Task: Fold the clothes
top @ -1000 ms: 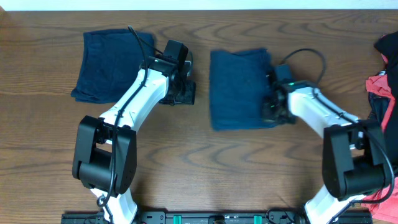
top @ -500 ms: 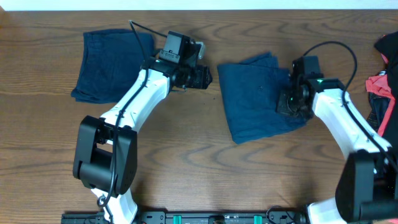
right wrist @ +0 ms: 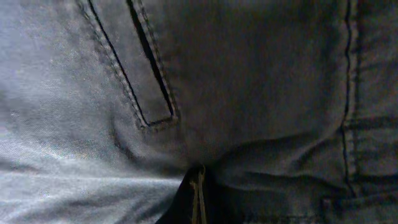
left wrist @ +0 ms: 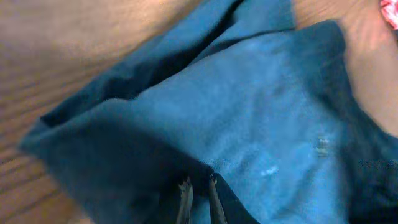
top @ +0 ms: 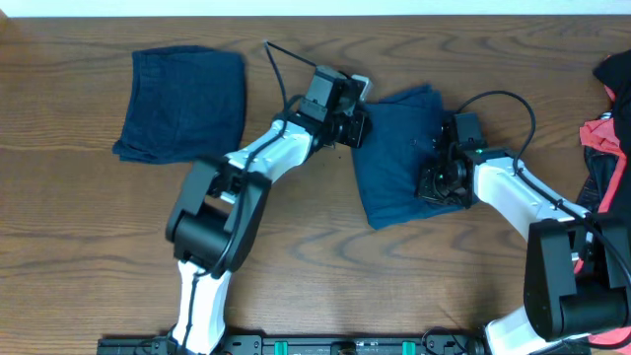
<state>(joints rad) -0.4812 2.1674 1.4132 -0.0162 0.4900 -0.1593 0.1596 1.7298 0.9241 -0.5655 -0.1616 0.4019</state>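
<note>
- Dark blue denim garment [top: 394, 163]: lies rumpled, right of centre on the brown wooden table [top: 296, 256].
- Right gripper [right wrist: 198, 190]: fingers pressed together, pinching a bunched fold at the garment's right side.
- Left gripper [left wrist: 198, 194]: fingers almost together at the garment's upper-left edge; whether they grip cloth cannot be told.
- Folded dark blue cloth [top: 182, 99]: far left, well apart.

claw [right wrist: 198, 198]: fingertips pressed together, pinching a cloth fold
garment [right wrist: 261, 81]: dark blue, fills view
pocket slit [right wrist: 149, 68]: above-left of claw

Overhead bright, even; wrist views dim, garment [left wrist: 267, 124] blurred.
</note>
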